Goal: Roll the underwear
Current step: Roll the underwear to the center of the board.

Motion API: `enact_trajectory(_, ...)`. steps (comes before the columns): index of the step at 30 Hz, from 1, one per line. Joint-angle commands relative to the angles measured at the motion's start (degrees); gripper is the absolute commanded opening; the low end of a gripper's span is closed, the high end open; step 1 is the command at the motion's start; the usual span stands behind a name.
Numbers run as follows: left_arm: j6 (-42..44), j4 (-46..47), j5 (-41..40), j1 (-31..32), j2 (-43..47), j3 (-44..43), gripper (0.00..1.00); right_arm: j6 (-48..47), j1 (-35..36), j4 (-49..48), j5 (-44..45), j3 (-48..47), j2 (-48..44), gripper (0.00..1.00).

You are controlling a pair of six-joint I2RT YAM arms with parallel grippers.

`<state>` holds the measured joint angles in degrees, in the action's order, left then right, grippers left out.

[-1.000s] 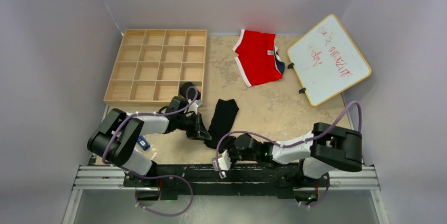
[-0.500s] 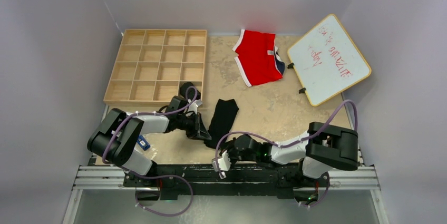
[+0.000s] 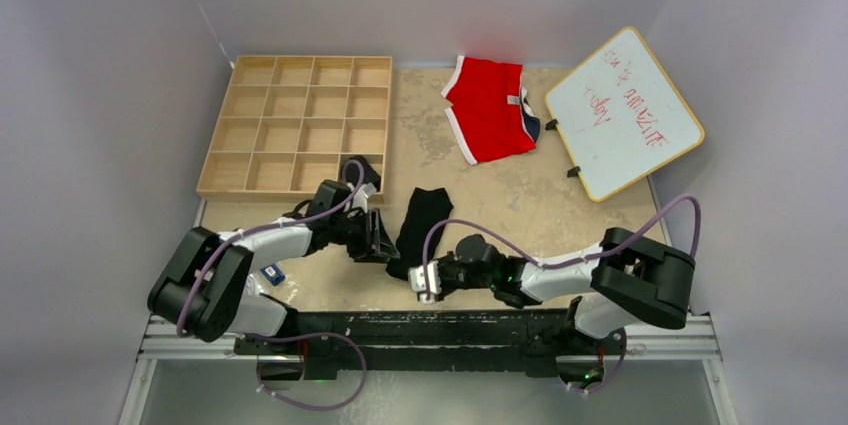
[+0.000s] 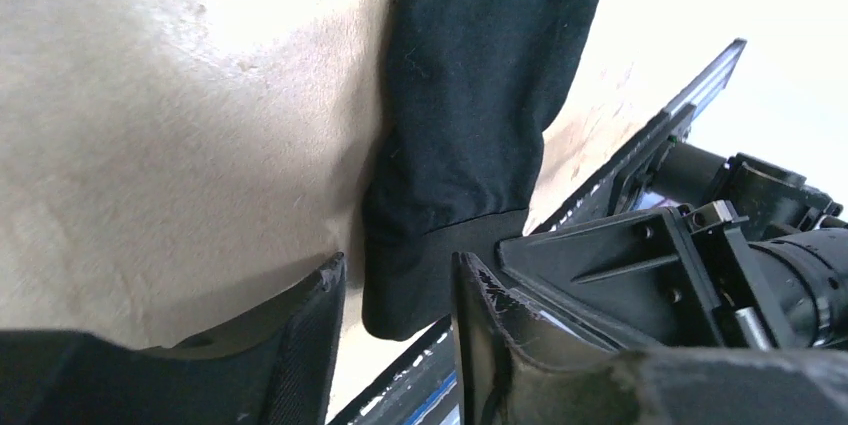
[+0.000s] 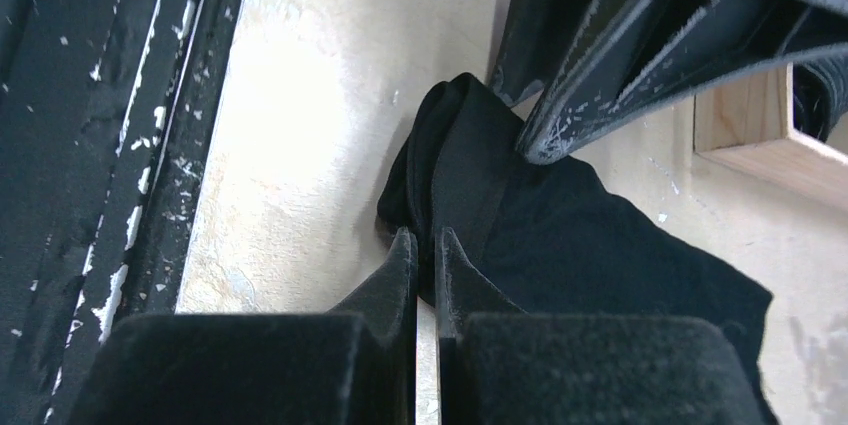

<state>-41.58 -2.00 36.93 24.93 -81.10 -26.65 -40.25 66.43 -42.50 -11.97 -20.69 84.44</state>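
The black underwear (image 3: 425,213) lies folded into a long narrow strip on the table, between the two grippers. Its near end (image 4: 425,280) sits in the gap of my left gripper (image 4: 395,295), whose jaws stand apart with bare table showing beside the fabric. In the top view the left gripper (image 3: 384,248) is at the strip's near left corner. My right gripper (image 5: 425,245) is shut on a fold of the underwear (image 5: 600,235) at that same near end, and it reaches in from the right (image 3: 420,276). The left fingers (image 5: 600,75) hang just above the fold.
A wooden grid tray (image 3: 295,125) stands at the back left. Red briefs (image 3: 490,110) with white trim lie at the back middle, and a whiteboard (image 3: 622,110) leans at the back right. The black mounting rail (image 3: 430,330) runs along the near edge.
My left gripper has opened and let go of the underwear's near end. My right gripper stayed at that end and shut on the fabric.
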Motion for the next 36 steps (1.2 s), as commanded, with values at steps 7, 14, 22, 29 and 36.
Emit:
enact_trajectory(7, -2.45, -5.82, -11.37, -0.67, 12.01, 0.04, 0.42, 24.78, -9.08, -8.96, -19.45, -0.08, -0.82, 0.00)
enact_trajectory(14, -3.04, -5.56, -12.84, -0.67, 17.14, 0.52, 0.42, 42.68, -13.88, -19.69, -24.95, 0.69, 3.49, 0.00)
enact_trajectory(22, -3.65, -6.78, -13.89, -0.67, 19.19, 0.54, 0.41, 65.76, -19.54, -29.10, -24.84, 1.41, 8.89, 0.00)
enact_trajectory(29, -4.11, -6.35, -13.50, -0.67, 20.14, 0.66, 0.40, 78.77, -21.27, -21.11, -16.62, 1.70, 5.13, 0.00)
enact_trajectory(36, -3.83, -5.72, -13.65, -0.67, 19.03, 0.43, 0.38, 85.81, -25.76, -12.56, -18.83, -1.14, 8.68, 0.00)
